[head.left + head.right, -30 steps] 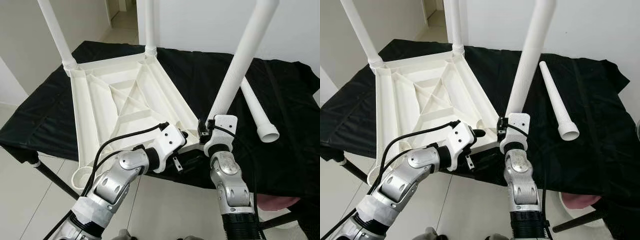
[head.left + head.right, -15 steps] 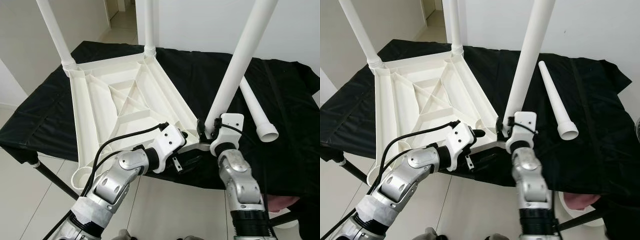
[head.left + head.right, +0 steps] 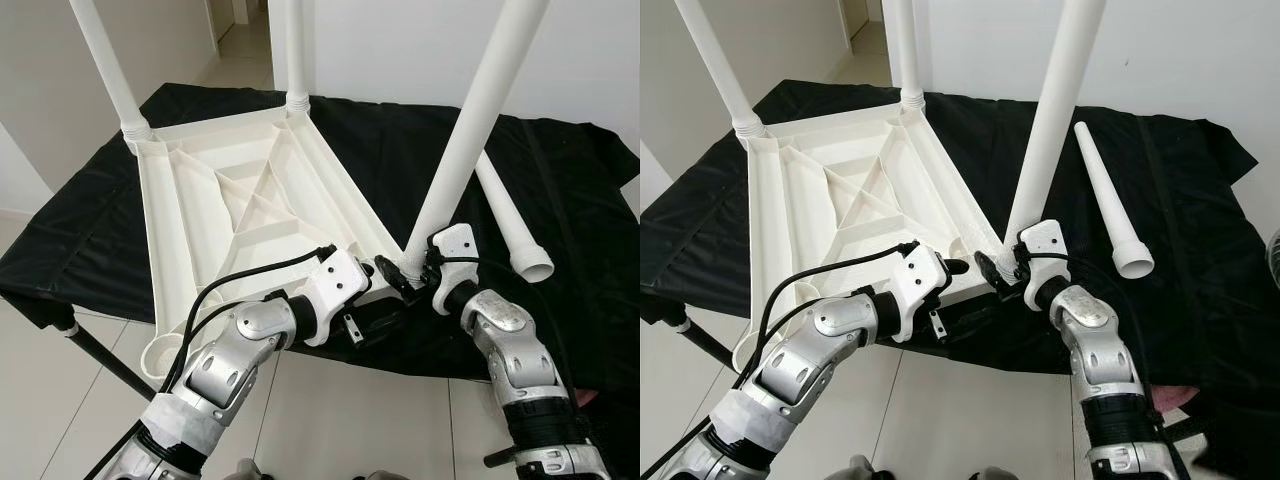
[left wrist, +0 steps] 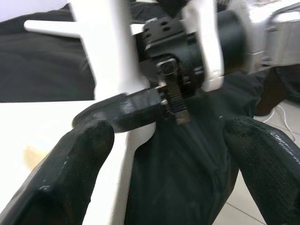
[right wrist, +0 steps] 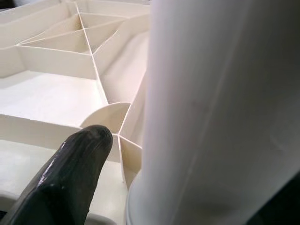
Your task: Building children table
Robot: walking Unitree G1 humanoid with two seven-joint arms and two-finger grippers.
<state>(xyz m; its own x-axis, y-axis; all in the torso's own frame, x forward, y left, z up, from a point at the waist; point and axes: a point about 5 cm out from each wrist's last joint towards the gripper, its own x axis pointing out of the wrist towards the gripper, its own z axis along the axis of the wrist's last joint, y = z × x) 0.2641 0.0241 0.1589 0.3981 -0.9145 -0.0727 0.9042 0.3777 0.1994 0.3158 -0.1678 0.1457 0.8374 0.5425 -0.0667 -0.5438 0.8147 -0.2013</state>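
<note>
An upturned white plastic children's tabletop (image 3: pixel 235 205), ribbed underneath, lies on a counter covered with black cloth (image 3: pixel 90 240). Two white tubular plastic legs (image 3: pixel 108 70) stand upright in its far corner sockets. A third white leg (image 3: pixel 470 125) rises from the near right corner socket, leaning slightly to the right.

The right claw (image 3: pixel 405 275) is at the foot of this third leg, its black fingers (image 5: pixel 70 176) open around the tube just above the socket; the wrist view shows one finger lying beside the leg's base over the ribbed underside.

The left claw (image 4: pixel 164 154) sits at the near edge of the tabletop, just left of the right claw. Its two fingers are spread wide, one resting against the tabletop's white rim, the other apart over the black cloth.

A fourth, loose white tapered leg (image 3: pixel 1110 205) lies flat on the cloth to the right, its wide open end toward the robot.
</note>
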